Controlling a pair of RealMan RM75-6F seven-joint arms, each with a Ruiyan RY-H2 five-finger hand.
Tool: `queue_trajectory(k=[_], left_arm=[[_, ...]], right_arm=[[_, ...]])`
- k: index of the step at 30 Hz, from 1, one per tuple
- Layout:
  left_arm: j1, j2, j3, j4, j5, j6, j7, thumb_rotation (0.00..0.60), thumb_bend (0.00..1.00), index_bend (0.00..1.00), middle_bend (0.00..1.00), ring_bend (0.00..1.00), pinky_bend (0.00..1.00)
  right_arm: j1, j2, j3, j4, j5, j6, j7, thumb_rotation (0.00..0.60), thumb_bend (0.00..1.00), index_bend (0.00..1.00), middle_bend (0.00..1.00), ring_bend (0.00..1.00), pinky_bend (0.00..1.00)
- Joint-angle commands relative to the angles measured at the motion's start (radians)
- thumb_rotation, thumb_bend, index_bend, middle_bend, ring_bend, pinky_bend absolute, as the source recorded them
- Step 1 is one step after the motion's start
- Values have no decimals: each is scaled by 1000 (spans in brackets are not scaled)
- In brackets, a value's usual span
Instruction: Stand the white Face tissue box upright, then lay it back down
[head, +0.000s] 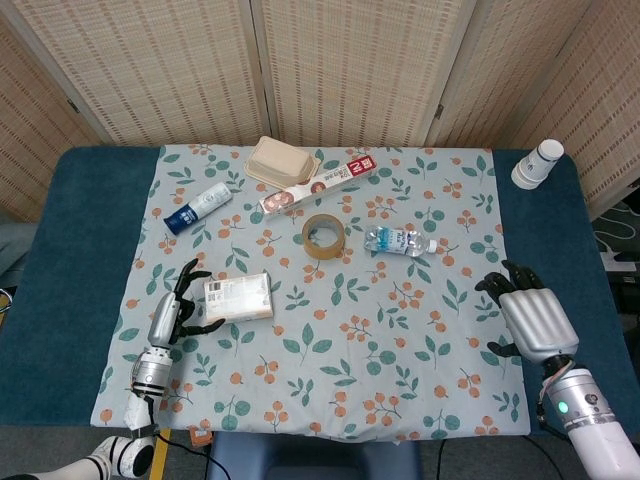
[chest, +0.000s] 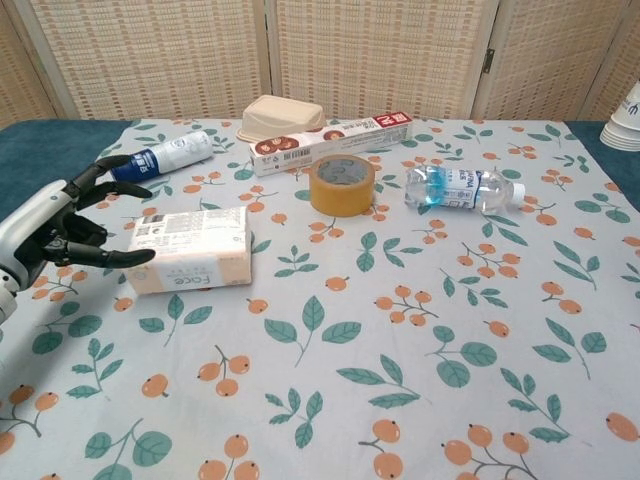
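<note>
1. Clearly lying flat: white Face tissue box (chest: 190, 250) resting on its broad side on the floral tablecloth (head: 400, 360), left of centre in the chest view, printed face up, label on the near long side.
2. Just left of it, left hand (chest: 55, 228) spread wide and holding nothing; one fingertip reaching toward the box's left end, contact too close to call. Likely placed there because that short end is the natural place to tip the box from.
3. Lower right of the head view: right hand (head: 532, 318) hovering open and empty near the cloth's edge, well apart from the box, probably parked out of the way.
4. Judging from the flat pose and the loosened hand, either the lay-down step is done or the stand-up step is not begun; cannot tell which from these views alone.
5. Further up the frame, well clear of the box: tape roll (chest: 342, 184), water bottle (chest: 462, 188), blue-capped tube (chest: 160, 156), long foil carton (chest: 332, 142), beige container (chest: 280, 116); paper cups (head: 538, 163) at upper right.
</note>
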Motion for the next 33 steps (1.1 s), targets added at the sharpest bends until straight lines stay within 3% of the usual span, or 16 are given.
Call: queue_trajectory(k=[1,6,9,11,13,16,18,20,22,26,33], left_arm=[[9,42,-14,-52,-5,14,27,600,66,0,202,984,1000],[13,116,-41,-156,-10,37,91,600,88,0,211,983,1000],[13,190,-56,-259,-8,50,182,600,174,49,291,937,991],[14,265,-72,-354,-12,54,272,600,258,199,375,843,941],[15,332,-94,-431,-22,62,357,600,298,316,394,748,899],[10,475,-113,-571,-52,6,471,600,311,371,384,569,794],[-2,619,-81,-664,-57,-98,576,600,312,333,310,417,607],[-23,773,-36,-751,-62,-222,704,600,307,143,115,143,292],[-38,877,-12,-825,-88,-291,826,600,269,12,11,17,140],[-45,987,13,-945,-188,-345,953,600,164,0,0,0,83],[-64,1040,53,-1016,-322,-359,1119,600,155,0,0,0,76]], right_arm=[[-2,5,2,-2,-6,1,7,600,72,283,192,57,107],[-4,13,4,-9,-20,-4,20,600,72,283,192,57,107],[-5,19,4,-19,-33,-7,28,600,72,283,192,57,107],[-8,24,2,-27,-46,-9,33,600,72,283,192,57,107],[-11,29,-1,-34,-57,-11,37,600,72,283,192,57,107],[-19,38,-7,-46,-79,-12,44,600,71,283,193,57,107],[-26,47,-12,-54,-92,-12,48,600,72,284,192,57,107],[-33,56,-13,-63,-106,-5,53,600,72,284,192,57,107],[-41,63,-14,-72,-125,5,57,600,71,283,192,57,107],[-56,70,-23,-75,-149,11,57,600,72,283,192,57,107],[-76,76,-28,-75,-168,27,52,600,71,283,192,57,107]])
